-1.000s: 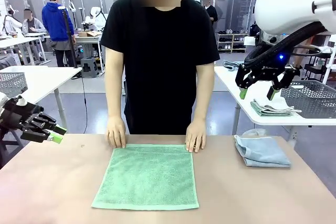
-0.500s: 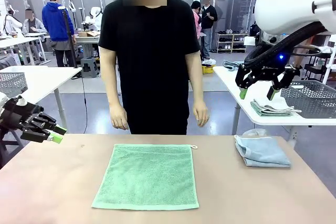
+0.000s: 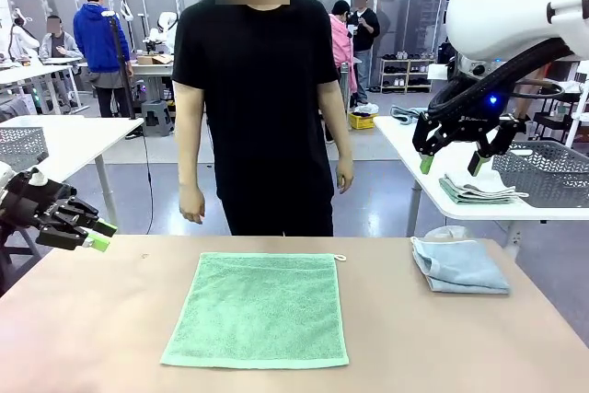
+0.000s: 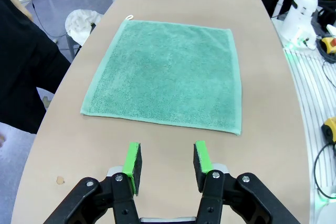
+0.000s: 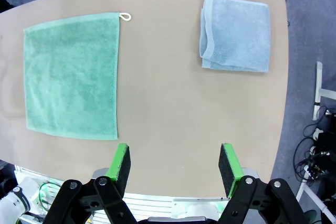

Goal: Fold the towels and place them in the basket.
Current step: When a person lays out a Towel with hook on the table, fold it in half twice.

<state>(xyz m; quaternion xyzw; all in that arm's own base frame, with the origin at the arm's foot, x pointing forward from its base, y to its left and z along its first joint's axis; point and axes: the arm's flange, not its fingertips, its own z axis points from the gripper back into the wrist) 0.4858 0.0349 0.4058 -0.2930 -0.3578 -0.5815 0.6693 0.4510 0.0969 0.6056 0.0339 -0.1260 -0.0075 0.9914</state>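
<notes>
Front view: the mint green towel (image 3: 258, 308) lies spread flat and square in the middle of the bench (image 3: 110, 338), with its small hanging loop at the far right corner. The light blue-grey towel (image 3: 458, 264) sits folded near the bench's far right side, well apart from the green one. The left claw (image 3: 100, 236) hangs at the bench's left end, off to the side of the green towel. In the left wrist view its green pads (image 4: 132, 161) stand parted with nothing between them, so it is released. The right claw (image 3: 451, 165) hovers high over the right side, above the folded towel, its jaws spread wide and empty. A person (image 3: 258, 89) in a black T-shirt stands at the far side, both hands hanging down, clear of the bench and the towels.
</notes>
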